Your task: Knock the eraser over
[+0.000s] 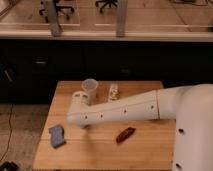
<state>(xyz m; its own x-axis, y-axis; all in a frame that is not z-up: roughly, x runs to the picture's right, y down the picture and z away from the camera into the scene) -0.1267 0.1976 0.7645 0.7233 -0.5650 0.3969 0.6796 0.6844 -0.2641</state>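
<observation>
No black eraser shows in the camera view; it may be hidden behind my arm. My white arm reaches from the right across the wooden table to its left part. The gripper points away from the camera at the arm's left end, just left of and touching or nearly touching the clear cup.
A long white patterned bar lies right of the cup near the table's back edge. A blue-grey soft pad lies at the front left. A small reddish-brown object lies in front of the arm. Dark cabinets stand behind the table.
</observation>
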